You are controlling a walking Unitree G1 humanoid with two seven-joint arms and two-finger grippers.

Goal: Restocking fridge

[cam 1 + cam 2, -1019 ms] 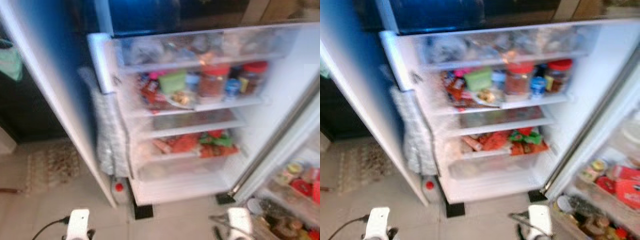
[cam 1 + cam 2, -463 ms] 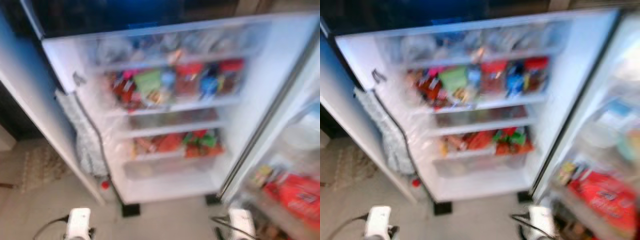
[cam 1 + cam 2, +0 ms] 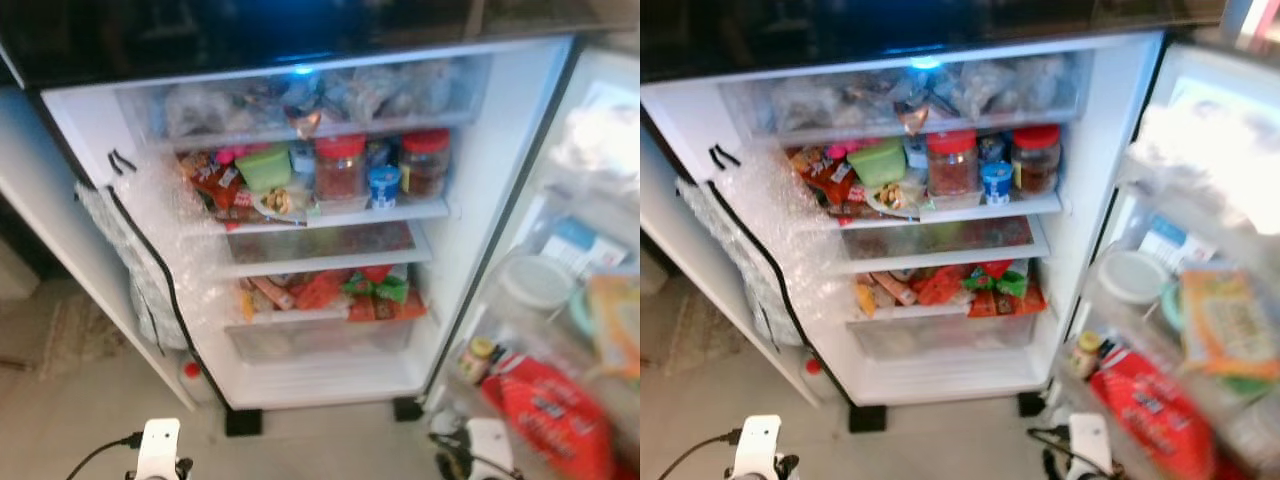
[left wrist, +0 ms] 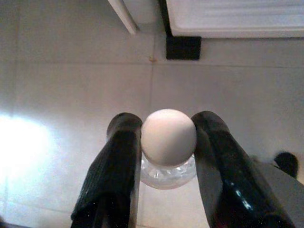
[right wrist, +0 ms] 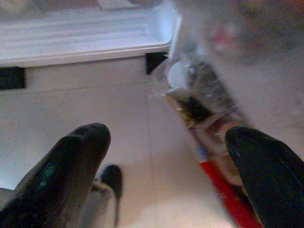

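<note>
My left gripper [image 4: 167, 122] is shut on a clear bottle with a round white cap [image 4: 168, 137], held low over the tiled floor in front of the fridge. My right gripper [image 5: 166, 135] stands open with nothing between its fingers, near the foot of the right door. The open fridge [image 3: 320, 375] is straight ahead. Its shelves hold two red-lidded jars [image 3: 340, 165], a green tub [image 3: 262, 168] and red and green packets [image 3: 350, 290]. Both wrists show at the bottom of the eye views, left [image 3: 158, 450] and right [image 3: 490, 445].
The right door's racks hold a red bag [image 3: 545, 410], a white-lidded tub [image 3: 535, 282] and a small jar [image 3: 478, 355]. The left door [image 3: 60, 230] swings out, with bubble wrap [image 3: 140, 270] hanging along the fridge's side. A small red-capped bottle [image 3: 190, 372] stands on the floor.
The camera has swung right and steadied, so the fridge now sits central and sharp, and more of the right door's racks show. Both wrists keep their place at the bottom.
</note>
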